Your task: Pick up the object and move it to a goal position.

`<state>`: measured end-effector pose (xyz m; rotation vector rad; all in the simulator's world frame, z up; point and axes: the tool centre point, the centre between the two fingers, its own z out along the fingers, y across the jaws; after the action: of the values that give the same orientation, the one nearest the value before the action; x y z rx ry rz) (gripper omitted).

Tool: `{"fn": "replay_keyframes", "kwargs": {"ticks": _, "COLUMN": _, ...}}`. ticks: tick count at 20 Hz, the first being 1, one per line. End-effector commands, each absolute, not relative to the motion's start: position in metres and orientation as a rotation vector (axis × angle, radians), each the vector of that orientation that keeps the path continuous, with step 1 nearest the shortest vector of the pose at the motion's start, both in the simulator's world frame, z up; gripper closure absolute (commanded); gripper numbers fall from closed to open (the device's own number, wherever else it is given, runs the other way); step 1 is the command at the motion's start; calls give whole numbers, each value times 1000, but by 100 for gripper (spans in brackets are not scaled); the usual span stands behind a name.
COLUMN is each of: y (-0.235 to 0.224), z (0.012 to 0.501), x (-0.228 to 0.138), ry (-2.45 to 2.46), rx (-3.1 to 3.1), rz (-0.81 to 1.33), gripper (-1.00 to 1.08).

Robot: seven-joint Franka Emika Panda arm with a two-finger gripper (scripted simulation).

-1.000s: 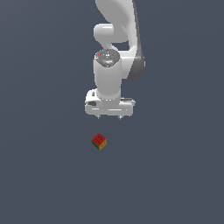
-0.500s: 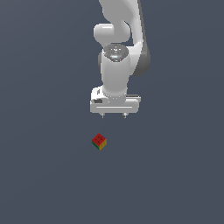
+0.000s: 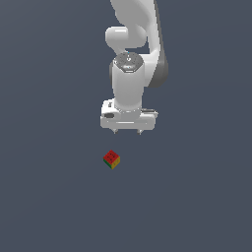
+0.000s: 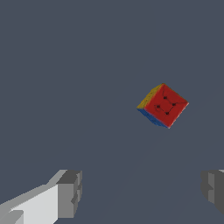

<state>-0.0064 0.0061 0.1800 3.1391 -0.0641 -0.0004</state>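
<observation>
The object (image 3: 111,159) is a small cube with a red top, green and yellow-orange sides, resting on the dark grey floor. In the wrist view the object (image 4: 162,105) shows its red face with dark marks, plus yellow and blue edges. My white gripper (image 3: 127,132) hangs above the cube and slightly toward the exterior view's right, well apart from it. Its two fingers stand wide apart with nothing between them; both grey fingertips show in the wrist view, and the cube lies beyond the fingers, not between them.
A plain dark grey floor (image 3: 49,197) stretches all around. The white arm (image 3: 133,44) rises from the gripper to the frame's upper edge.
The gripper has kept nearly the same heading and shifted a little toward the exterior view's right. The cube has not moved.
</observation>
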Motion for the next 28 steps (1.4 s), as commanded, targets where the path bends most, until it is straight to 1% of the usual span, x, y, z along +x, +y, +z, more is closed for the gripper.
{"fn": "replay_keyframes", "kwargs": {"ticks": 1, "y": 2, "z": 175, "x": -3, "ry": -122, "rx": 3139, "rz": -2, "gripper": -92}}
{"fn": "replay_keyframes", "kwargs": {"ticks": 8, "y": -14, "z": 154, "x": 13, "ry": -384, "rx": 3125, "rz": -4, "gripper": -92}}
{"fn": "replay_keyframes", "kwargs": {"ticks": 18, "y": -49, "z": 109, "x": 37, "ry": -869, "rx": 3026, "rz": -5, "gripper": -92}}
{"fn": "replay_keyframes", "kwargs": {"ticks": 28, "y": -67, "z": 86, "x": 47, "ry": -1102, "rx": 2943, "rz": -1, "gripper": -92}}
